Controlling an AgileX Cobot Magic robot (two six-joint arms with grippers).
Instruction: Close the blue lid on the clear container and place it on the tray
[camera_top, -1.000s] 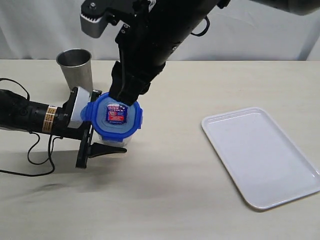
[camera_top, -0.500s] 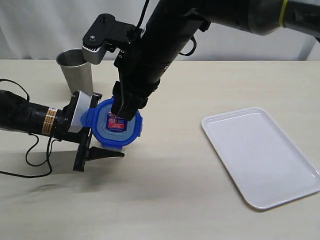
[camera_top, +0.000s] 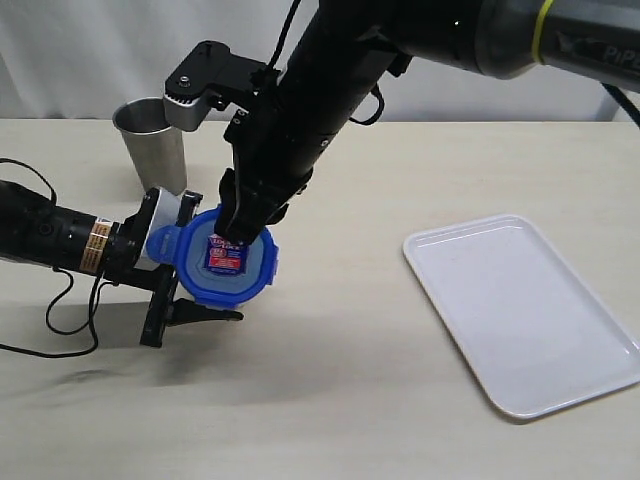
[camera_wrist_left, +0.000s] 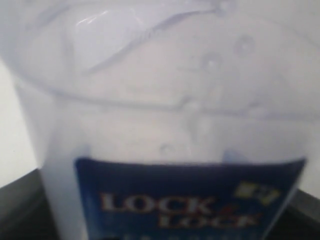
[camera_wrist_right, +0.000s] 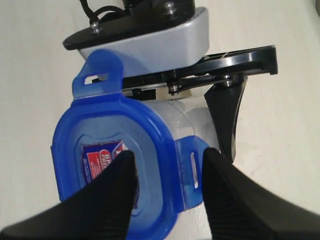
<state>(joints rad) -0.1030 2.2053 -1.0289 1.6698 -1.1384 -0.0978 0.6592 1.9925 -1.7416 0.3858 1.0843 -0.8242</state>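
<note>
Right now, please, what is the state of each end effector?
Left end effector: closed on the clear container.
Right end effector: closed on the rim of the blue lid.

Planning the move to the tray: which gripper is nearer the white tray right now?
Right. The right gripper is closed on the blue lid, well short of the tray; the left gripper, holding the clear container, sits farther from it.
</note>
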